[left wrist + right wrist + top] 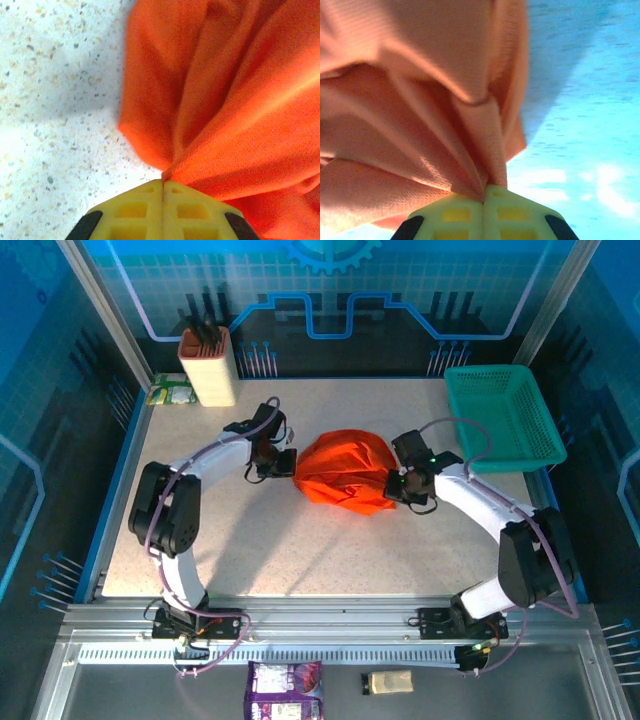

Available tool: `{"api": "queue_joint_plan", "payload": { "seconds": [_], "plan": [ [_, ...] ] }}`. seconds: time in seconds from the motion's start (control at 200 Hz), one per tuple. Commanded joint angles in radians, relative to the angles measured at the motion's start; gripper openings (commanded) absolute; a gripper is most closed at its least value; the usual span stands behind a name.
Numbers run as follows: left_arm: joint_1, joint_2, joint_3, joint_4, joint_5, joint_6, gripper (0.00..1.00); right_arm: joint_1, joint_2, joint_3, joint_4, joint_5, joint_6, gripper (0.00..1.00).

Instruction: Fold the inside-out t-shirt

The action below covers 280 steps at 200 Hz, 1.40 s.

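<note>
The orange-red t-shirt (pixel 343 472), thin, finely meshed cloth, sits bunched in a rumpled mound at the middle of the speckled counter (pixel 300 550). The left hand (pixel 286 462) pinches its left edge between closed yellow ribbed pads. The right hand (pixel 392 486) clamps its right edge the same way.

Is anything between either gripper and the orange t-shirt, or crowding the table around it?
Nothing visible. The left gripper and right gripper are each shut on a pinch of the t-shirt, which is bunched up between them. The teal basket stands apart at the far right corner.
</note>
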Motion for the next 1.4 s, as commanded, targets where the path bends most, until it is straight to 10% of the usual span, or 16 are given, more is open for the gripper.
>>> {"api": "queue_joint_plan", "payload": {
  "seconds": [0.0, 0.085, 0.285, 0.57, 0.69, 0.881, 1.161, 1.396],
  "plan": [
    [-0.001, -0.081, -0.042, 0.015, 0.030, -0.043, 0.00, -0.008, 0.014, 0.074, -0.170, 0.125, -0.092, 0.00],
    [-0.005, -0.119, -0.046, 0.010, 0.060, -0.059, 0.01, 0.024, 0.007, 0.139, -0.224, 0.171, -0.101, 0.17],
    [-0.061, -0.171, -0.006, -0.038, 0.072, -0.084, 0.52, 0.188, 0.064, 0.329, -0.320, 0.264, -0.134, 0.45],
    [-0.167, -0.018, 0.036, -0.029, 0.042, -0.096, 0.59, 0.314, 0.305, 0.453, -0.292, 0.229, -0.163, 0.57],
    [-0.161, 0.047, 0.043, -0.032, -0.024, -0.075, 0.51, 0.300, 0.364, 0.440, -0.269, 0.249, -0.165, 0.49],
    [-0.086, 0.003, 0.057, -0.007, -0.041, -0.053, 0.06, 0.260, 0.323, 0.511, -0.289, 0.283, -0.210, 0.00],
    [0.167, -0.261, 0.169, -0.090, 0.036, -0.019, 0.00, 0.094, 0.129, 0.696, -0.385, 0.266, -0.315, 0.00],
    [0.260, -0.432, -0.075, -0.080, 0.075, -0.039, 0.00, -0.108, 0.008, 0.388, -0.284, 0.162, -0.317, 0.00]
  ]
}}
